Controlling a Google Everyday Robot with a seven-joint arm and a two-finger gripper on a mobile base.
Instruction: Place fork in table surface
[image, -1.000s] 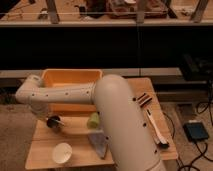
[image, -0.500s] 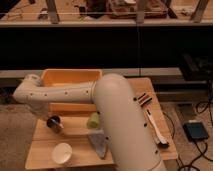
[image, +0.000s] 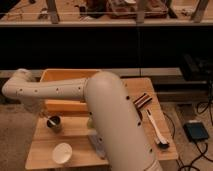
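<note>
Table (image: 45, 146): light wooden planks, rectangular.
White cup (image: 62, 152): round, pale, near left.
Arm (image: 117, 127): smooth white shell, hiding the table's middle.
Brush (image: 156, 131): white handle, black bristles, right.
Dark cup (image: 54, 123): small, metallic, left.
Fork (image: 49, 118): thin silvery sliver at the dark cup's rim.
Gripper (image: 45, 115): just left of the dark cup, fingers nearly closed; hold on the fork unclear.
Tub (image: 60, 76): yellow plastic, far left.
</note>
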